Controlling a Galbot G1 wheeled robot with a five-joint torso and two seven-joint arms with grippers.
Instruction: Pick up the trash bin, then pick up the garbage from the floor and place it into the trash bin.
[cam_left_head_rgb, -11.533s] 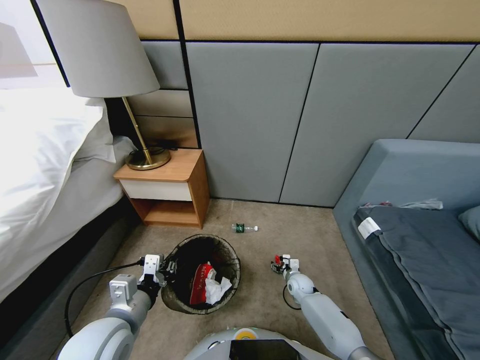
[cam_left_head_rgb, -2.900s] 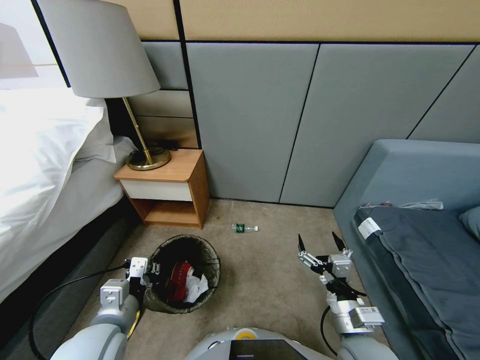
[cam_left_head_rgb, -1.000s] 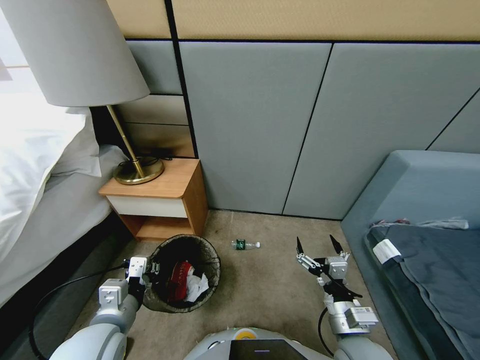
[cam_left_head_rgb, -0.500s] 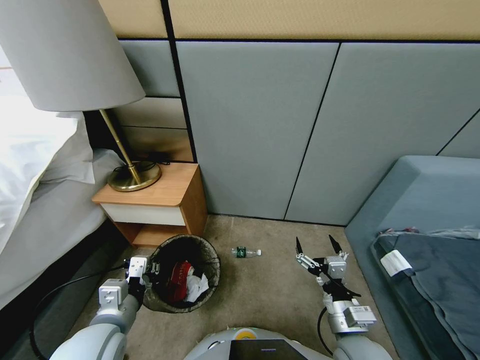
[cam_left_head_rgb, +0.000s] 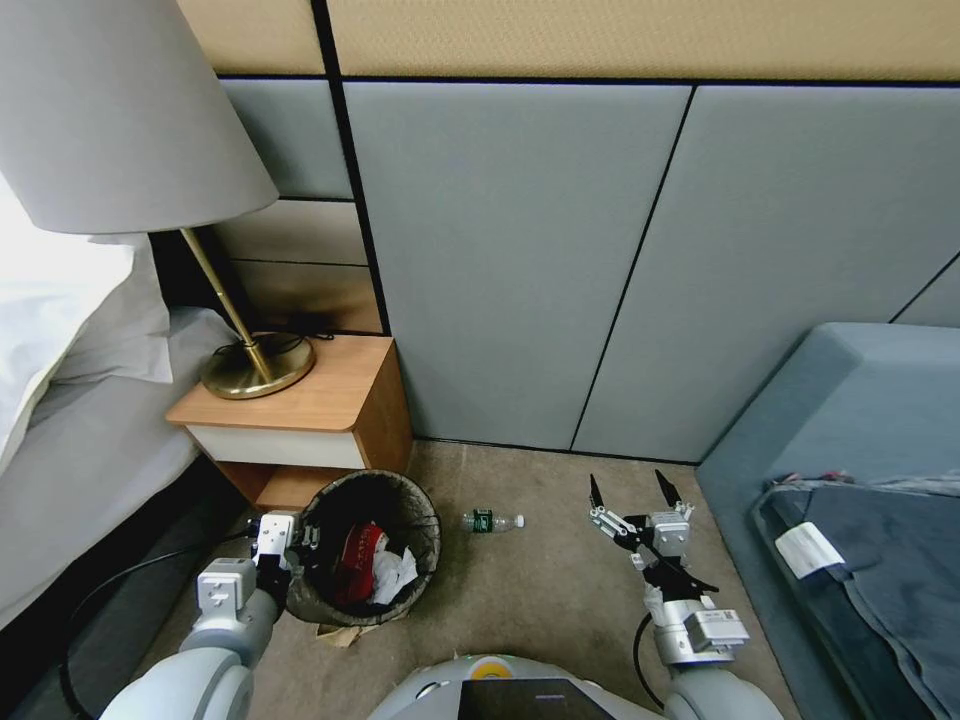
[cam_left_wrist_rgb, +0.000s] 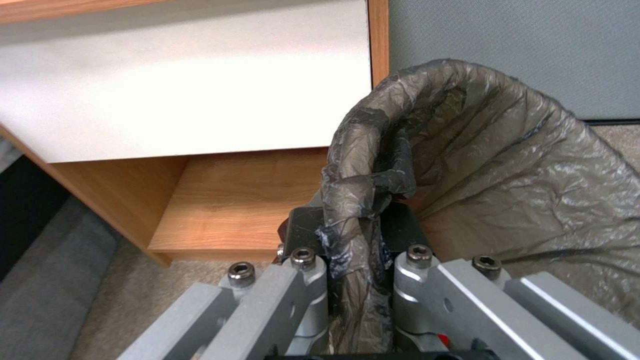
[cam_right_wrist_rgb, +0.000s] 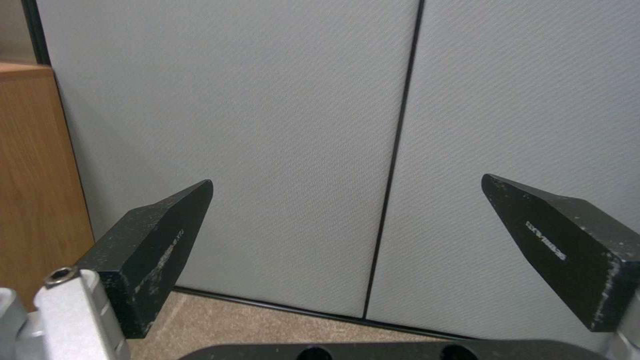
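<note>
The trash bin, lined with a dark bag, hangs at my left side. My left gripper is shut on its near rim. In the left wrist view the fingers of that gripper pinch the folded liner of the bin. Red-and-white garbage and white paper lie inside the bin. A small clear green-labelled bottle lies on the carpet between the bin and my right gripper. That gripper is open, raised and holds nothing. In the right wrist view it faces the wall.
A wooden nightstand with a brass lamp stands just behind the bin, the bed to its left. A grey padded wall is ahead. A blue sofa bounds the right. A brown scrap lies by the bin's base.
The whole head view has shifted: the camera moved closer to the wall and nightstand. The left arm roughly keeps its pose. Since 11.5 s ago the right gripper rose from the floor and opened.
</note>
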